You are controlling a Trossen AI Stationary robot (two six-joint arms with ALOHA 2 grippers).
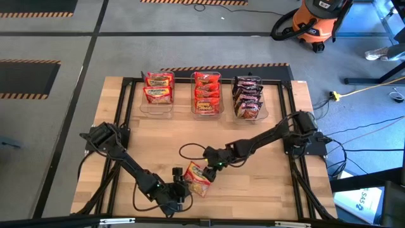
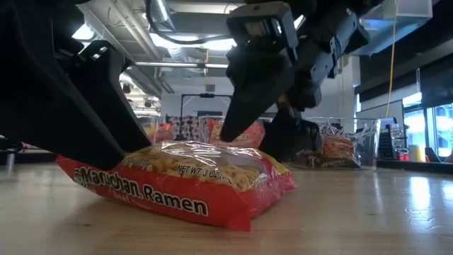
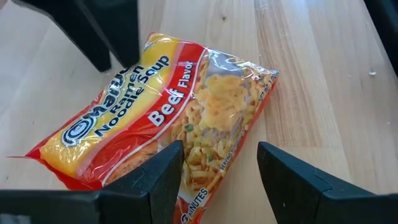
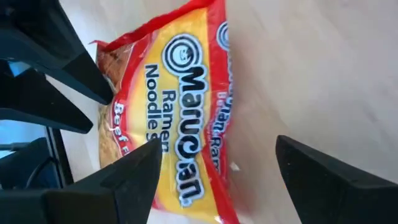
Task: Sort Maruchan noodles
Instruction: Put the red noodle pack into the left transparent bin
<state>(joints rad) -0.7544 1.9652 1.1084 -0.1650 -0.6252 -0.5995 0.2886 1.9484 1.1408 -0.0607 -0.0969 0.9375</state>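
Observation:
One orange-yellow and red Maruchan packet [image 1: 198, 179] lies flat on the wooden table near its near edge, also in the low view [image 2: 184, 184]. My left gripper [image 1: 180, 188] is open at the packet's near-left end and straddles one end of it [image 3: 217, 174]. My right gripper [image 1: 212, 166] is open over the packet's far-right side [image 4: 214, 168]. The other packets sit sorted in three clear bins along the far edge: orange-yellow ones [image 1: 158, 87], red ones [image 1: 206, 93], dark ones [image 1: 248, 97]. My left gripper comes slanting down from the table's near-left side. One finger [image 2: 106, 145] meets the packet's top face near its left end [image 2: 124, 164]; the other finger stands beside the packet over bare wood [image 3: 292, 180]. The packet lies on the table. My right gripper hangs open over the packet's far side, fingers pointing down; whether a fingertip [image 2: 237, 124] touches the wrapper I cannot tell.
Three clear bins [image 1: 142, 109] stand side by side at the far edge inside a black frame [image 1: 123, 81]. Bare wood lies between the bins and the loose packet. A cable loop [image 1: 190, 151] sticks out in the air from my right gripper. An orange vacuum [image 1: 316, 22] stands on the floor beyond.

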